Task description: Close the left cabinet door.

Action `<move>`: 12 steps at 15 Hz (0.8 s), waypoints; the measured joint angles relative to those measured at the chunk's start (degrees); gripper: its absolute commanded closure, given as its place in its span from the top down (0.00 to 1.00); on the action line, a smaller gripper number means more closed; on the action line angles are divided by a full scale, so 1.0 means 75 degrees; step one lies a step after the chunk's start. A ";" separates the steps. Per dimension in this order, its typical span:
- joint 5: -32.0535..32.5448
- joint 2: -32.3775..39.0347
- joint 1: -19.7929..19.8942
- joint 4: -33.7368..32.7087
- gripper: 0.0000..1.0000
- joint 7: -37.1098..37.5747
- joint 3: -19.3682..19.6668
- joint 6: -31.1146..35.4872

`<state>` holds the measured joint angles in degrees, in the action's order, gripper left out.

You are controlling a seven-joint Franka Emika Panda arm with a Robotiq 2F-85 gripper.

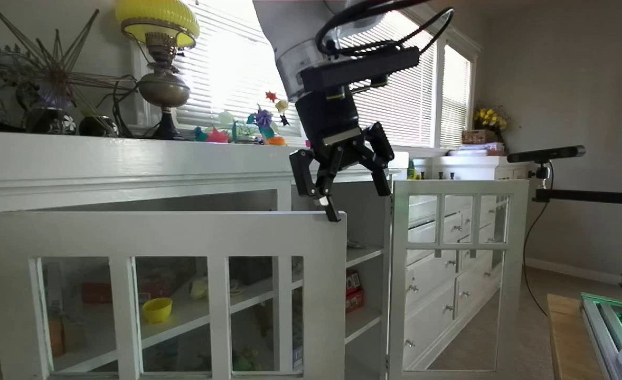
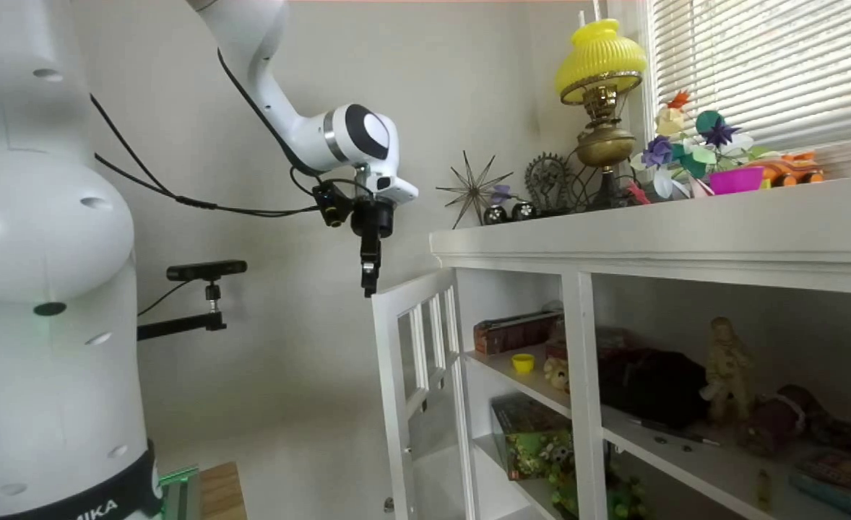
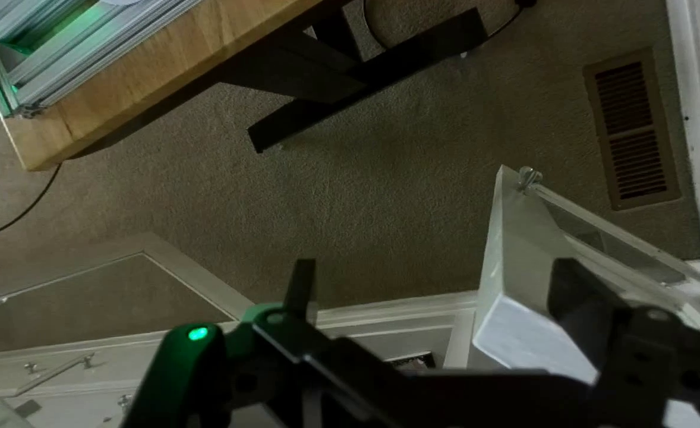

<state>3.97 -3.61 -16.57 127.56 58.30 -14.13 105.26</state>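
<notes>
The left cabinet door point(image 1: 173, 232) is white with glass panes and stands open, swung out from the shelves. It also shows in an exterior view point(image 2: 391, 390) at the left end of the cabinet. In the wrist view the door's free edge and top corner point(image 3: 522, 333) lie between the fingers, close to the right-hand finger. My gripper point(image 1: 358, 201) is open and empty at the door's top free corner. One fingertip overlaps the door's outer face from above; the other is past its free edge. The gripper point(image 2: 368, 285) also shows edge-on. I cannot tell whether a finger touches the door.
The other paned door point(image 1: 517, 274) stands open to the right. A yellow lamp point(image 1: 166, 87) and paper flowers point(image 2: 700, 152) stand on the cabinet top point(image 2: 657, 230). Shelves hold toys and boxes. A camera on a bracket point(image 1: 546, 154) and a wooden table edge point(image 3: 148, 71) are nearby.
</notes>
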 measured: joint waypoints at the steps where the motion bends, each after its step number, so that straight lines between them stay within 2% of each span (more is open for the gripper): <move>1: 0.0003 -0.0093 0.0079 0.0076 1.00 0.0000 0.0007 0.0000; 6: 0.0003 -0.0527 0.0465 0.0569 1.00 0.0012 0.0060 0.0163; 12: -0.0002 -0.0708 0.0763 0.1148 1.00 0.0012 0.0128 0.1044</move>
<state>3.95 -8.92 -10.84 136.16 58.39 -13.17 113.08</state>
